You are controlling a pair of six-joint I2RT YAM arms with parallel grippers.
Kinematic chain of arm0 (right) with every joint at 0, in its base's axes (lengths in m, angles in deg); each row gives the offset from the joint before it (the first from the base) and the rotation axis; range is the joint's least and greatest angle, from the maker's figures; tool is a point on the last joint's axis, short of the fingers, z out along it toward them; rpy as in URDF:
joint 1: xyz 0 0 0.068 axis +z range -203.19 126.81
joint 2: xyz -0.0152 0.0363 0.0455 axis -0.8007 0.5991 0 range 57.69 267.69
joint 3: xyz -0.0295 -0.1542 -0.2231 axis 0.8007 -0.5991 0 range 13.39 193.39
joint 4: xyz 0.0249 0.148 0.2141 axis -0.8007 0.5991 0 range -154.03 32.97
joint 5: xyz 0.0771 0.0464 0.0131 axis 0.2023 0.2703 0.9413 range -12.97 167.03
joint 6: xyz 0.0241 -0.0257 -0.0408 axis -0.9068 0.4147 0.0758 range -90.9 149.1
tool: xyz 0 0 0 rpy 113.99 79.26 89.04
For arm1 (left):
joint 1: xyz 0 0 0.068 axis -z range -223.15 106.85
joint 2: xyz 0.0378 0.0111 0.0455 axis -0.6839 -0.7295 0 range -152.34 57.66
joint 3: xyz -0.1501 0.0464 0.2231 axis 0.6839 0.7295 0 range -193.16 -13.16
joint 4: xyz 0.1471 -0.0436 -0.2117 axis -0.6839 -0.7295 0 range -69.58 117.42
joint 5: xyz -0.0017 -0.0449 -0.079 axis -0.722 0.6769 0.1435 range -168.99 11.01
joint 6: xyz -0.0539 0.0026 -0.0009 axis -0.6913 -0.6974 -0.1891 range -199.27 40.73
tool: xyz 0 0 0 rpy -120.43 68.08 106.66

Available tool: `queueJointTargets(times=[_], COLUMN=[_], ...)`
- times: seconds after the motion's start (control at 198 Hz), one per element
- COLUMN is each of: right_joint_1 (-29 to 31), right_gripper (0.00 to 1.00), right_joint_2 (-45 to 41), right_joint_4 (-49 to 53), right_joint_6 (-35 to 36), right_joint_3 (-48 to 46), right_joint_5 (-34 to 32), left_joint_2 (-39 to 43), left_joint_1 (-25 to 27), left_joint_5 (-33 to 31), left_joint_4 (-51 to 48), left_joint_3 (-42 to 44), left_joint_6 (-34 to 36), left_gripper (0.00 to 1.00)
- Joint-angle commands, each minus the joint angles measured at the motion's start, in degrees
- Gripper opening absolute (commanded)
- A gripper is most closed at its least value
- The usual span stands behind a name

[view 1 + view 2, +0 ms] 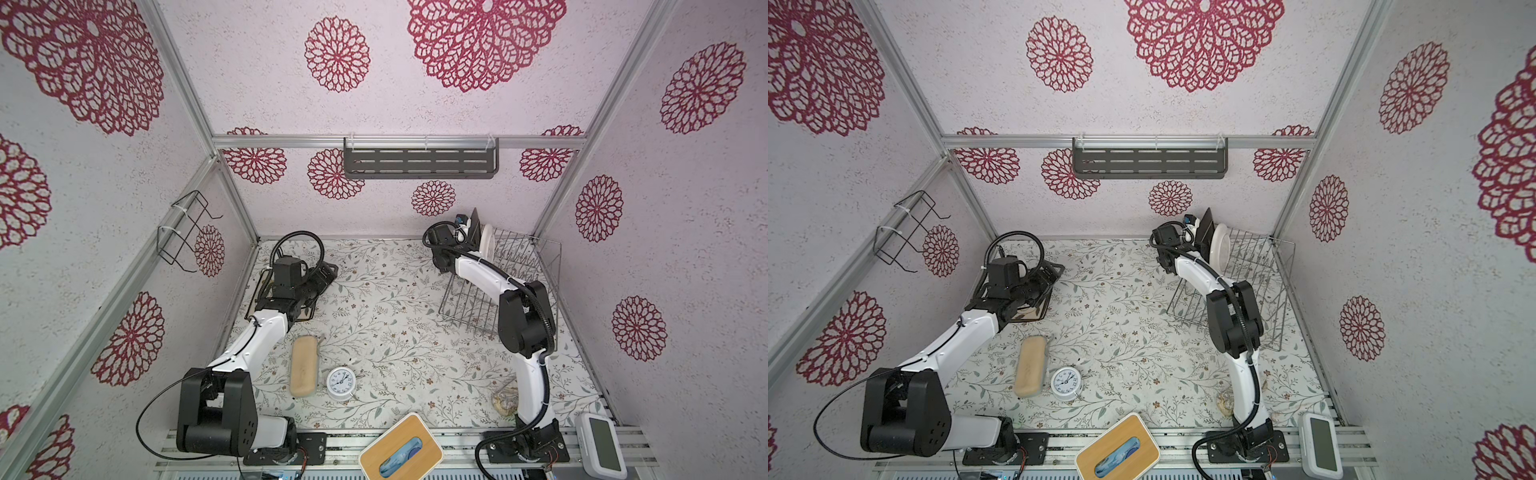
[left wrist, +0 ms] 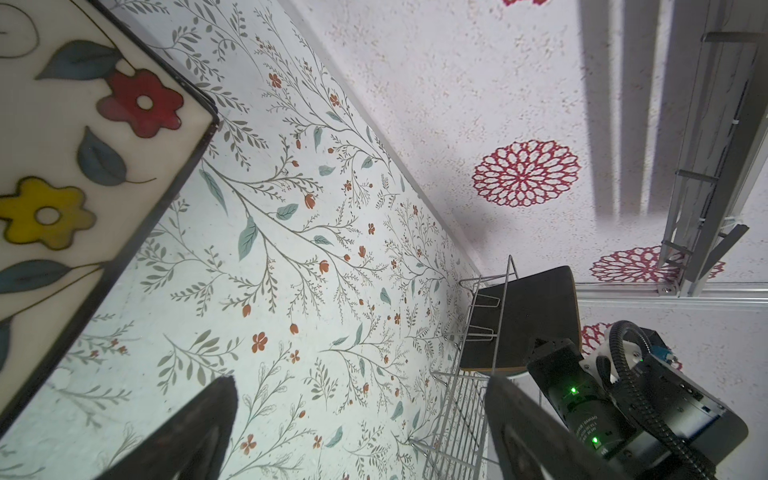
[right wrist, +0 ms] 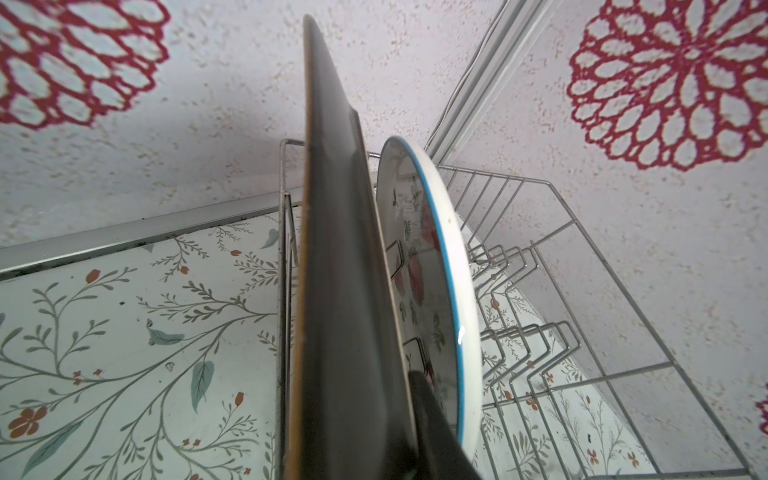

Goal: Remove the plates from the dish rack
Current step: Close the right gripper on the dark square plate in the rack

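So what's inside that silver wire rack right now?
Inside the dish rack, two plates stand upright at the far end: a dark plate and a round white plate with red fruit print. The right arm hides part of the near prongs.

Your left arm (image 1: 249,345) and right arm (image 1: 532,386) wear the same livery: glossy white link shells between boxy matt-black joint housings (image 1: 216,411). You'll see a ribbed black hose (image 1: 538,303) on each, bound with white ties (image 1: 540,362) on the right one, and a thin black cable (image 1: 143,419) by the left base. The black base plates (image 1: 309,446) carry silver screws. Green lights (image 2: 573,390) glow on the right wrist module. Your left gripper (image 2: 359,386) has matt-black tapered fingers (image 2: 199,428).
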Motion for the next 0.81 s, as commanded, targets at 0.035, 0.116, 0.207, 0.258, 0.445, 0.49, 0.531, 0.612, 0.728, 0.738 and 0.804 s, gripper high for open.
queueJointTargets(times=[0.035, 0.116, 0.207, 0.258, 0.445, 0.49, 0.531, 0.612, 0.728, 0.738, 0.804], right_joint_1=[-0.23, -0.07, -0.13, -0.1, -0.05, 0.05, 0.12, 0.37, 0.66, 0.72, 0.78], right_gripper=[0.22, 0.2, 0.19, 0.18, 0.15, 0.14, 0.13, 0.11, 0.04, 0.03, 0.0], right_joint_2=[-0.53, -0.43, -0.21, -0.1, -0.09, -0.16, -0.17, -0.08, 0.09, 0.09, 0.01], right_joint_4=[-1.2, -1.47, -1.41, -1.3, -1.38, -1.54, -1.78, -2.34, -2.71, -2.75, -2.71], right_joint_6=[-0.75, -0.44, -0.38, -0.4, -0.18, 0.07, 0.44, 1.48, 2.79, 2.88, 2.87], right_joint_3=[1.97, 1.97, 1.97, 2.02, 1.97, 2.06, 2.06, 2.07, 2.0, 1.98, 1.89], right_joint_5=[-2.75, -2.75, -3.11, -3.39, -4.03, -4.15, -4.42, -5.12, -6.94, -7.18, -7.63], left_joint_2=[-0.71, -0.82, -0.82, -0.81, -0.84, -0.84, -0.85, -0.76, -0.61, -0.55, -0.41], left_joint_1=[0.67, 0.68, 0.75, 0.76, 0.76, 0.82, 0.86, 0.85, 0.94, 0.98, 1.11], left_joint_5=[0.5, 0.49, 0.41, 0.25, 0.05, -0.04, -0.04, 0.05, -0.02, -0.06, -0.42], left_joint_4=[1.75, 1.72, 1.72, 1.66, 1.39, 1.41, 1.37, 1.38, 1.04, 0.96, 0.52], left_joint_3=[-1.49, -1.54, -1.63, -1.63, -1.89, -1.89, -1.89, -1.95, -2.15, -2.22, -2.42], left_joint_6=[0.29, 0.29, 0.21, 0.21, 0.3, 0.3, 0.3, 0.3, 0.38, 0.39, 0.64], left_gripper=[0.97, 0.97, 0.97, 0.97, 0.97, 0.97, 0.97, 0.97, 0.97, 0.97, 0.97])
